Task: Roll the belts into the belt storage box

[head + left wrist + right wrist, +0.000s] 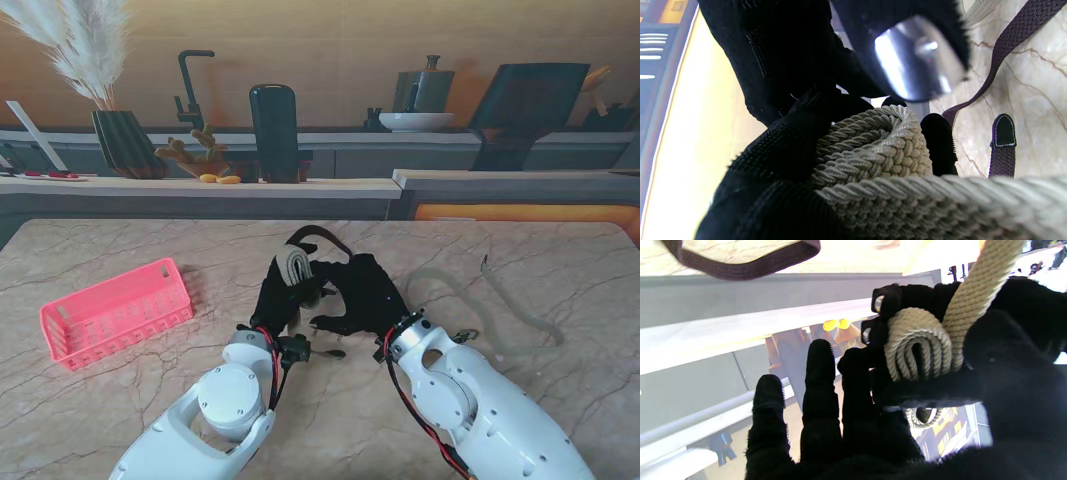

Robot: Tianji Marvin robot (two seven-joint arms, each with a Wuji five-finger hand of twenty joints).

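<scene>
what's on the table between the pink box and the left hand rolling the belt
Nothing: in the stand view only bare marble table lies between the pink box and the left hand gripping the beige belt roll.

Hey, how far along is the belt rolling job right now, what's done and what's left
Nothing is stored yet: the pink storage box on the left looks empty. In hand: the left hand and right hand hold the beige belt, part coiled, its tail hanging down. Left: finish the roll, box it, then do the dark belt lying on the table.
</scene>
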